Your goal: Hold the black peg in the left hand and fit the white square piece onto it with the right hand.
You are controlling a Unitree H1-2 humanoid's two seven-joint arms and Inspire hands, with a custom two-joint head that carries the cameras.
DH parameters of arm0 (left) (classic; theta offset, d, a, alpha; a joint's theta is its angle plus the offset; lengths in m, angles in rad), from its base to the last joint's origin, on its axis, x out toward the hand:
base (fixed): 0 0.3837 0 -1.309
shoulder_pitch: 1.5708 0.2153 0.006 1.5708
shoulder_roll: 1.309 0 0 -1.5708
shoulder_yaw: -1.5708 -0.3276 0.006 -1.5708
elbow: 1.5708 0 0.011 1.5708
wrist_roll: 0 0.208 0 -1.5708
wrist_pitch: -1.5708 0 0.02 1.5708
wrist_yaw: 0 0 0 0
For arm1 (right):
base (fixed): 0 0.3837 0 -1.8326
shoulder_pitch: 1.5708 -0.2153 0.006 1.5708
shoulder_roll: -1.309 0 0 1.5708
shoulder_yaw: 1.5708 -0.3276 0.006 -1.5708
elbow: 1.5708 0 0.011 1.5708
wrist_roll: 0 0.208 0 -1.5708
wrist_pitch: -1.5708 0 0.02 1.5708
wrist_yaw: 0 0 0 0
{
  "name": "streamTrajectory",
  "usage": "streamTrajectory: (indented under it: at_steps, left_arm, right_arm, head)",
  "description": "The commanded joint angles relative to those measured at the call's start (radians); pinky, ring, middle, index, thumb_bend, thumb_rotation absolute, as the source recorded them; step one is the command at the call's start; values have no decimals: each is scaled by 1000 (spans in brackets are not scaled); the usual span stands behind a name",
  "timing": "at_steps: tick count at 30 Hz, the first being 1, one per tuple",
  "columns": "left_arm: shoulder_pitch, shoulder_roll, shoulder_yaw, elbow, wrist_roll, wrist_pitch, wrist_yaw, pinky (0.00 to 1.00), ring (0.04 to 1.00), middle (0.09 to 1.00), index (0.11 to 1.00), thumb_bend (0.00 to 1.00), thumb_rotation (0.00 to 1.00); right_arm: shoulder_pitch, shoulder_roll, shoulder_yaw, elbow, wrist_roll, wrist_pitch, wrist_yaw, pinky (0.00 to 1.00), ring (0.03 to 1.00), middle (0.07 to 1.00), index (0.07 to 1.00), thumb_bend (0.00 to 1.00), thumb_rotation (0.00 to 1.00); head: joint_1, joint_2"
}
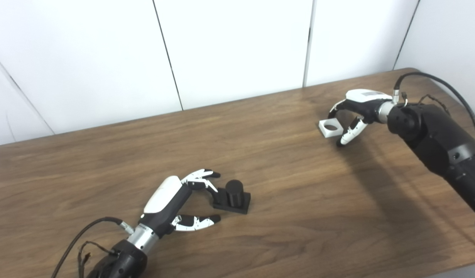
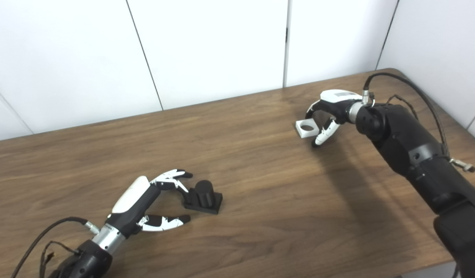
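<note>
So the wooden table [image 1: 283,162] takes up most of the frame, with white wall panels [image 1: 229,46] filling the top. The black peg [image 1: 232,196], a short upright cylinder on a flat square base, is seen lower centre of the frame, sitting flat on the table. The left hand [image 1: 175,200] is stretched in from the lower left corner, and it's spread open around nothing: the upper fingers [image 1: 202,177] are fanned toward the peg's base, tips just beside it or maybe brushing its near edge (can't really be told from either view), while the thumb [image 1: 196,222] is laid out lower down, clear of the base. Nothing is gripped there yet.

Over at the upper right of the frame, the white square piece [image 1: 330,128] with its round hole facing up is found lying on the table, well apart from the peg. The right hand [image 1: 355,112] is curled over it from the right side, with the arm entering from the right edge. Dark fingers are arched down behind the piece and a white, black-tipped one is pointed down just beside its right edge. The fingers are spread on either side rather than clamped, and the piece looks flat on the wood, not lifted. Whether any fingertip is actually pressed on it can't be made out.

A black cable [image 1: 442,83] is looped over the right forearm, and another one [image 1: 83,235] is trailed off the left wrist at the bottom left.
</note>
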Motion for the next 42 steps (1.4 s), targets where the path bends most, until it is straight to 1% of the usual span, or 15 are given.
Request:
streamTrajectory:
  at_steps: [1, 8, 13, 19, 22, 25, 35, 37, 42]
  left_arm:
    - [39, 19, -4, 43, 42, 59, -25, 757, 893, 845, 496, 521, 74]
    - [42, -6, 7, 62, 77, 40, 34, 725, 863, 820, 494, 521, 72]
    - [42, -15, 7, 74, 104, 29, 69, 711, 846, 806, 493, 521, 70]
    - [42, -24, 3, 95, 128, 17, 103, 686, 825, 793, 492, 521, 69]
    - [42, -27, 3, 104, 136, 9, 113, 681, 819, 791, 491, 521, 69]
    - [41, -28, 3, 109, 138, 7, 116, 680, 815, 789, 491, 521, 69]
    - [44, -30, 4, 99, 137, 21, 106, 681, 827, 791, 490, 521, 69]
    - [44, -30, 4, 98, 137, 24, 103, 685, 829, 791, 490, 521, 69]
    - [42, -30, 5, 100, 136, 22, 104, 684, 827, 790, 490, 522, 69]
  right_arm:
    - [-24, -36, -16, -17, -9, 18, -4, 951, 943, 905, 784, 790, 266]
    - [-17, -37, -21, -29, -7, 23, -2, 949, 938, 902, 781, 789, 261]
    - [-14, -39, -22, -32, -4, 24, 1, 945, 937, 904, 780, 784, 260]
    - [-12, -38, -24, -30, 1, 24, 1, 951, 937, 906, 777, 786, 267]
    - [-12, -39, -22, -31, -2, 22, 0, 934, 932, 903, 775, 783, 261]
    - [-12, -38, -25, -25, 3, 18, -3, 930, 931, 902, 774, 785, 260]
    - [-11, -46, -26, -29, 8, 21, 0, 967, 942, 907, 778, 790, 256]
    - [-12, -48, -27, -26, 10, 15, -4, 965, 941, 905, 775, 791, 253]
    - [-9, -49, -28, -15, 5, -11, -38, 924, 921, 885, 752, 792, 228]
  head:
    - [0, 1]
    - [-2, 5]
    - [-3, 8]
    - [-4, 9]
    - [-4, 9]
    - [-4, 9]
    - [-10, 12]
    - [-9, 13]
    - [-11, 11]
